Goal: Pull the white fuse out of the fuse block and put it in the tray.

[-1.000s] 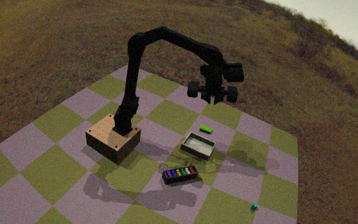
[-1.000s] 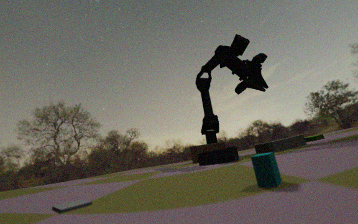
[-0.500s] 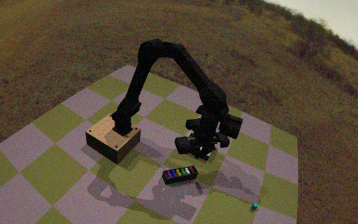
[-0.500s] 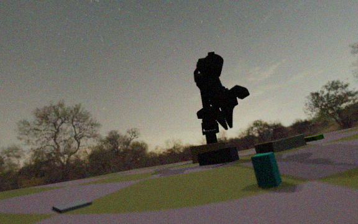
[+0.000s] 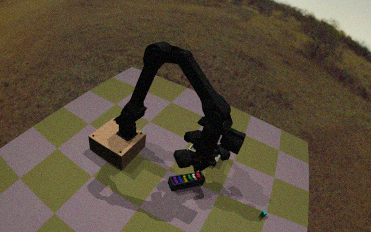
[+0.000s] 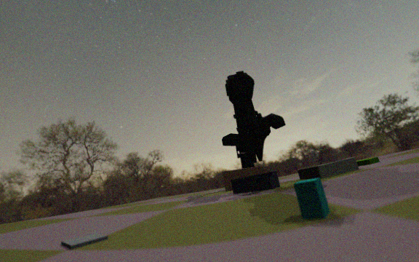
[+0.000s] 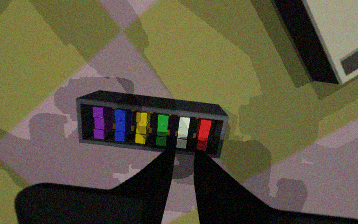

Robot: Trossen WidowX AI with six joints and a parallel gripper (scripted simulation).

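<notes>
Your hand [image 7: 182, 152] is closed to a narrow gap and grips nothing; its fingertips hang just above the near edge of the fuse block [image 7: 150, 105]. The white fuse [image 7: 183, 131] sits seated in its slot, 5th of 6, between the green fuse [image 7: 162, 129] and the red fuse [image 7: 203, 134].

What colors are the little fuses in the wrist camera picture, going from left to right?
purple fuse → blue fuse → yellow fuse → green fuse → white fuse → red fuse, all in the fuse block.
</notes>
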